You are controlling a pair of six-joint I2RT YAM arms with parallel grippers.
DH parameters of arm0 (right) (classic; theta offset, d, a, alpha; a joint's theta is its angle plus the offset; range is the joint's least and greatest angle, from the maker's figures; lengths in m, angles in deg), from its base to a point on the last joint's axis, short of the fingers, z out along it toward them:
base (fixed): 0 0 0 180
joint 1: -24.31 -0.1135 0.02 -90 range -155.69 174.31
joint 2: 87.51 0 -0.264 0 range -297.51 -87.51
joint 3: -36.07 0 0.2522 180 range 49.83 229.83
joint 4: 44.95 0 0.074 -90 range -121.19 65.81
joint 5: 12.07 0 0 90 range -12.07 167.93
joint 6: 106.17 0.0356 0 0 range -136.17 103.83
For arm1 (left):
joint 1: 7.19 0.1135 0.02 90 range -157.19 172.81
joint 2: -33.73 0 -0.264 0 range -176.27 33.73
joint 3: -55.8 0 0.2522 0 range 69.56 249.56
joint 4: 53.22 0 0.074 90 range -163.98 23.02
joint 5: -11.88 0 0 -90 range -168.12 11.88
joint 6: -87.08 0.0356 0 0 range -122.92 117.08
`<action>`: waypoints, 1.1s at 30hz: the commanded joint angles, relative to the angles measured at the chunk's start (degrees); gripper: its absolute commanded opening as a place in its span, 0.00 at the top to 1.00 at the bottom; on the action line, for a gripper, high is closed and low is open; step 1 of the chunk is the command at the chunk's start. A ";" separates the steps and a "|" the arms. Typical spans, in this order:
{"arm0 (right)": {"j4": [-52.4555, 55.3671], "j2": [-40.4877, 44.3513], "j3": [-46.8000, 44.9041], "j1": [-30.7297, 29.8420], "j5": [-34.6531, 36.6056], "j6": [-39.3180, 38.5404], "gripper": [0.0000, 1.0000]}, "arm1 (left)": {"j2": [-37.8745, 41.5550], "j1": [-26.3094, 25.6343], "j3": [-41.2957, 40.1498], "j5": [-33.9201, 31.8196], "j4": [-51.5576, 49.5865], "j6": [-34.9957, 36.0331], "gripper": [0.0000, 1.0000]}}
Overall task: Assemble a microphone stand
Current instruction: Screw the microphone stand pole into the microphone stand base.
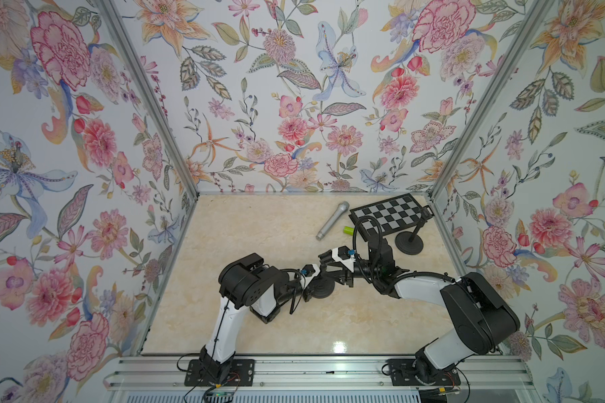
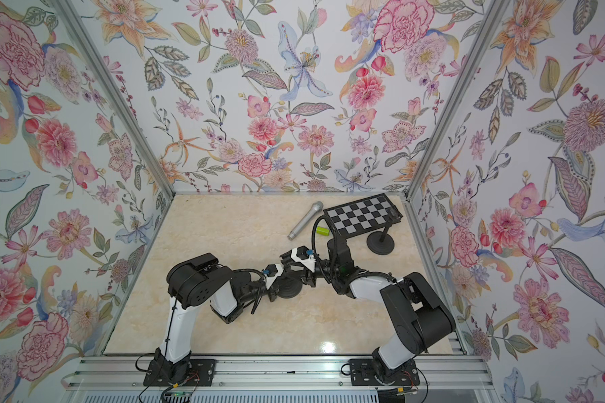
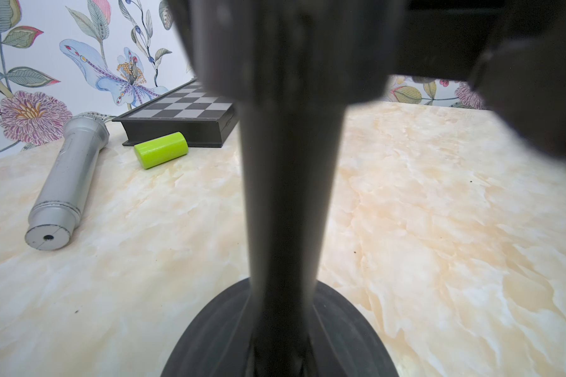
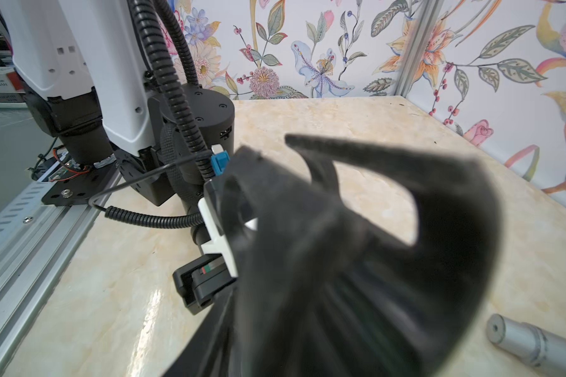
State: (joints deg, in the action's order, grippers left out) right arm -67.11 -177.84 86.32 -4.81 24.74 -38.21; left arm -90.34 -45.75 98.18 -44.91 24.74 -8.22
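Microphone stand (image 1: pixel 323 288) stands upright on its round base mid-table (image 1: pixel 259 244), its pole clamped in the left gripper (image 1: pixel 311 281). The right gripper (image 1: pixel 329 268) sits at the stand's clip (image 4: pixel 373 228); I cannot tell how wide its jaws are. A silver microphone (image 1: pixel 332 220) lies near the far edge.

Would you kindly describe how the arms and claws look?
Both the left arm and right arm have white links, black joints and black base plates. Ribbed black cables run along them, with blue connectors by white wrist mounts. The left claw and right claw are black.
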 commanded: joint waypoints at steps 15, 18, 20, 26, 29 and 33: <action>-23.62 1.83 -14.41 -15.77 65.65 26.40 1.00 | -3.15 0.57 0.89 -6.17 13.74 -2.06 0.66; -28.10 -3.57 -14.87 -25.50 82.93 27.11 1.00 | -4.15 0.54 1.88 -6.38 13.74 -3.58 0.66; -31.38 -6.63 -14.83 -27.54 83.83 27.78 1.00 | -3.53 0.52 1.78 -7.14 13.75 -2.73 0.67; -33.11 -4.36 -15.70 -24.30 67.88 20.16 0.95 | -3.24 -0.37 1.07 -6.74 13.73 -0.94 0.73; -33.23 -1.37 -17.26 -16.25 40.26 17.84 0.62 | -3.89 -0.46 0.95 -5.36 13.67 -0.34 0.76; -31.69 1.44 -16.30 -8.42 18.14 16.84 0.52 | -2.98 -0.37 -0.12 -4.02 13.72 2.63 0.78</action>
State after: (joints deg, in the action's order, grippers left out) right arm -100.55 -178.93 69.91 -15.94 64.43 -18.54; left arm -91.26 -46.19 99.60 -47.24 24.81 -9.86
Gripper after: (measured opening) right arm 0.474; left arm 0.224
